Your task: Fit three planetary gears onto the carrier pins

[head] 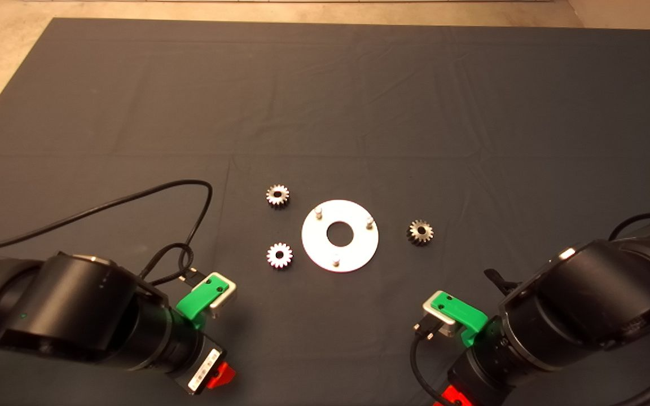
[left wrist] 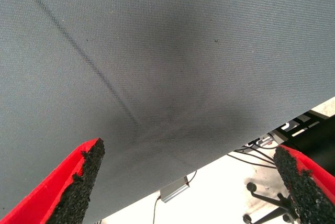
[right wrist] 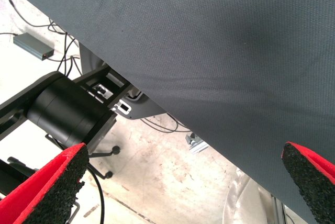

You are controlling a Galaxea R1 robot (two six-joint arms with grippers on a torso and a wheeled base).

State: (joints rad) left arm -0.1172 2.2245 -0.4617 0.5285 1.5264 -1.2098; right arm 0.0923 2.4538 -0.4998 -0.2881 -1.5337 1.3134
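Two gears (head: 278, 225) left of disc (head: 339, 235), one (head: 420, 232) right

I can't read any text, brand, number or sign from here. The only candidate is a white sticker (head: 203, 370) on the left arm's wrist in the head view, and its dark markings are too small for me to make out. The gears, the disc and the mat on the worktop carry no legible marks in any view.
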